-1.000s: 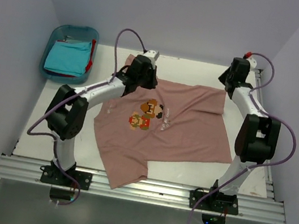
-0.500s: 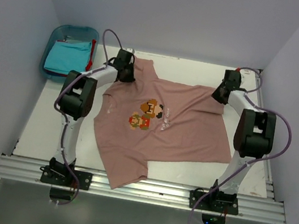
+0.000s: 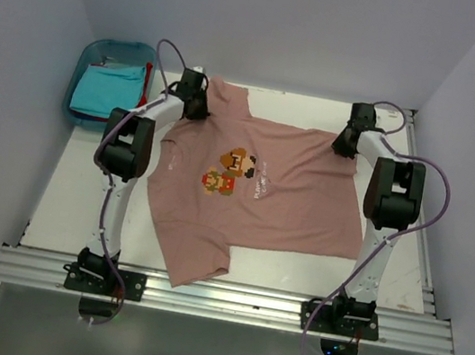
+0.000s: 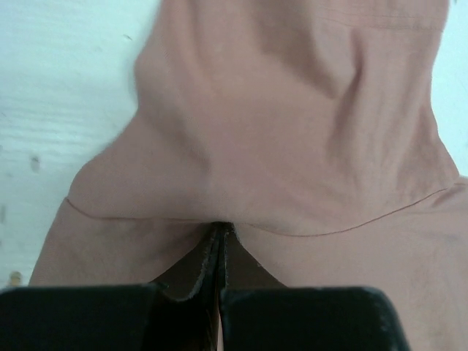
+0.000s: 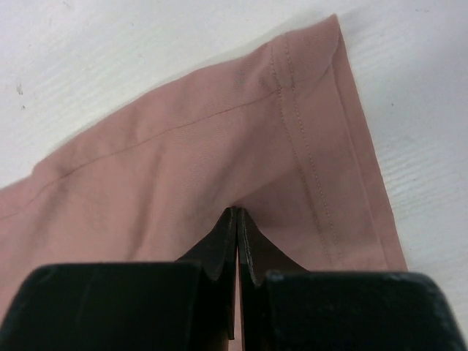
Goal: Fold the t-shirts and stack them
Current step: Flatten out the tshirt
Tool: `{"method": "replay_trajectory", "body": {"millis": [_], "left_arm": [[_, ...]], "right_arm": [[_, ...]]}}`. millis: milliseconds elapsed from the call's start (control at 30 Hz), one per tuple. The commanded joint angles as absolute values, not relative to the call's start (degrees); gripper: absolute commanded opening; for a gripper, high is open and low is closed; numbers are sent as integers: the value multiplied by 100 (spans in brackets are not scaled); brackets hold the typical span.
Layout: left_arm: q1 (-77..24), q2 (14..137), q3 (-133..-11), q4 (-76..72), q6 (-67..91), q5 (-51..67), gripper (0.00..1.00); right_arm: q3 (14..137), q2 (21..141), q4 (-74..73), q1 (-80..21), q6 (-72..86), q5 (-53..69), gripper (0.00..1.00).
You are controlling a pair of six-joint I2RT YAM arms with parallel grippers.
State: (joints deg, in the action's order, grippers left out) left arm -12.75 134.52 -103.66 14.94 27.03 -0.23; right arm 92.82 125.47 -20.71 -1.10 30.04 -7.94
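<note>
One dusty pink t-shirt (image 3: 286, 213), one turquoise t-shirt (image 3: 104, 90), one strip of red cloth (image 3: 147, 88), one blue plastic bin (image 3: 95, 49), one tabletop (image 3: 78, 205), two robot arms, left arm (image 3: 124, 145) and right arm (image 3: 391, 194), two hands, left hand (image 4: 219, 232) and right hand (image 5: 238, 213), two purple cables (image 3: 445, 201).

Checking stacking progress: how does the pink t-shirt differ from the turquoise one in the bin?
The pink t-shirt lies spread on the table; the turquoise t-shirt sits in the blue bin. The pink one bears a pixel-character print; the turquoise looks plain. The left pincer and right pincer press on the pink one; neither touches the turquoise. Both are soft cloth.
</note>
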Motion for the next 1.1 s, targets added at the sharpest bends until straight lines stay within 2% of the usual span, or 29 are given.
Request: {"method": "replay_trajectory", "body": {"millis": [0,233,500,633,767,900,1067], "left_arm": [[-906,14070,-10739,2170,2725,-343,0],[-546,14739,-11759,2163,2681,139,0],[-413,14776,-12015,1837,2645,974,5],[-431,13941,-10588,1504,2733,976,7],[-431,13124,-9206,1302,2812,783,9],[-431,12763,-8764,1248,2830,651,5],[-422,12507,-8560,599,2699,729,6]], "right_arm": [[9675,12928,-2671,-114,3076,-949,0],[11002,13772,-3445,-114,3041,-1222,0],[12119,14361,-3964,-114,3085,-1283,0],[11796,14056,-3964,-114,3094,-1380,0],[10638,13493,-3403,-114,3164,-1406,0],[10127,13158,-3287,-123,3217,-1380,0],[9896,12937,-3006,-114,3155,-1362,0]]}}
